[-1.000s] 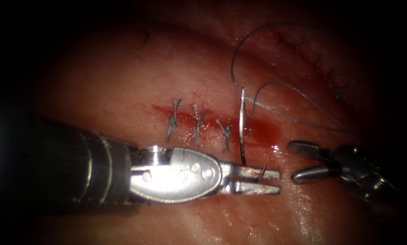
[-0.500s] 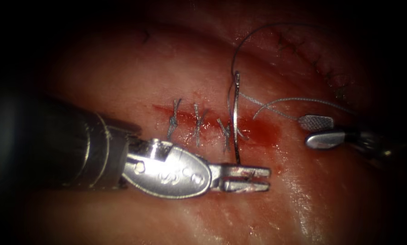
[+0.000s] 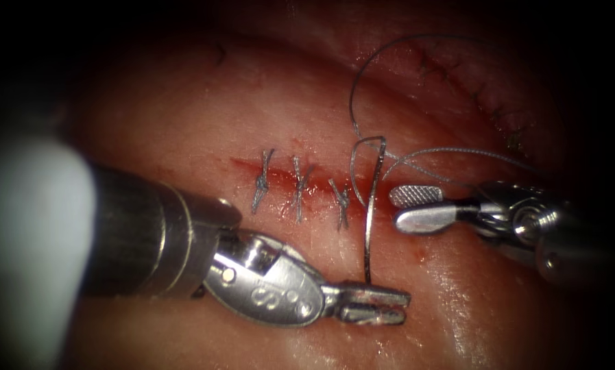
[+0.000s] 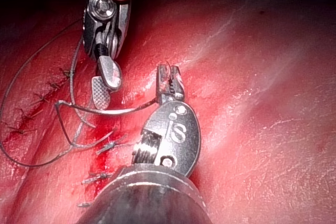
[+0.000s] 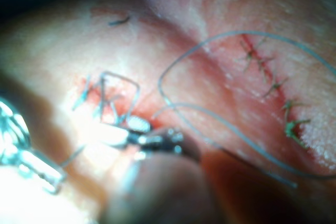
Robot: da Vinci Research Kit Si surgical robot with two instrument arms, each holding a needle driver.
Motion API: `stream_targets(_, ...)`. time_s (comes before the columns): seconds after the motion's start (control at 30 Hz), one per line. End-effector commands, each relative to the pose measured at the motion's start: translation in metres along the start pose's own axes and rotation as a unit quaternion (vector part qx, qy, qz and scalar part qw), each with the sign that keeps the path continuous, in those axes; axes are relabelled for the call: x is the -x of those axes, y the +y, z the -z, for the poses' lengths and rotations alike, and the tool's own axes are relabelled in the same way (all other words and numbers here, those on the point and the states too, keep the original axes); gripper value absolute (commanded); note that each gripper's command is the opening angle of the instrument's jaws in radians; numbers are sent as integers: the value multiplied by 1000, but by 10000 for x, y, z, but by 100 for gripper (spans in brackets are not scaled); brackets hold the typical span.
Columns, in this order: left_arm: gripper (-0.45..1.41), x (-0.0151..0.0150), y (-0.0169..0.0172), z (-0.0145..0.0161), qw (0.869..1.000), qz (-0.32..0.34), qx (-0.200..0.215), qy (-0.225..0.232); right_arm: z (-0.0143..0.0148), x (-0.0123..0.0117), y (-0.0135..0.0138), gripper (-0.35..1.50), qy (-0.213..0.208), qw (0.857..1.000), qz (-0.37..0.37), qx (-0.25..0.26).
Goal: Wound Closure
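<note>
My left tool (image 3: 382,305) reaches in from the lower left, jaws shut on one end of the curved needle (image 3: 370,226) just below the cut (image 3: 321,195). The needle stands up across the cut to the right of the third stitch (image 3: 341,204). Its other end is up, and the thread (image 3: 362,75) loops away from it. I cannot tell whether the needle touches the tissue (image 3: 184,116). My right tool (image 3: 398,207) is open just right of the needle's middle and holds nothing. In the left wrist view the left tool (image 4: 169,80) grips the needle (image 4: 126,109), and the open right tool (image 4: 105,90) is over it.
Three knotted stitches (image 3: 299,188) close the left part of the cut, and red fluid lies at its right end. An older stitched line (image 3: 485,96) runs at the upper right, with thread (image 5: 236,129) looping beside it. The left tool's thick shaft (image 3: 129,240) covers the lower left.
The right tool moved left and up to the needle with its jaws open. The left tool shifted down, still holding the needle, whose upper end swung right.
</note>
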State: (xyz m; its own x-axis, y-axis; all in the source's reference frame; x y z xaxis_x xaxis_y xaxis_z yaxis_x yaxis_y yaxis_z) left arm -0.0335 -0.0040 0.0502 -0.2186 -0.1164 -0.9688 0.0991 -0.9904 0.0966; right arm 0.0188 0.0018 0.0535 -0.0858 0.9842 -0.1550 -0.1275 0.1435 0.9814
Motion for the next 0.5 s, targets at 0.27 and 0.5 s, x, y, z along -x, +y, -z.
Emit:
stream_targets(0.27, -45, 14, 9, -10, 1000, -2, 1, 1, -17, 2, -7, 84, -1, 1000, -4, -11)
stream_targets(0.5, -45, 7, 12, -12, 1000, -4, 1, 0, -26, -1, -1, 84, 2, 1000, -7, -6)
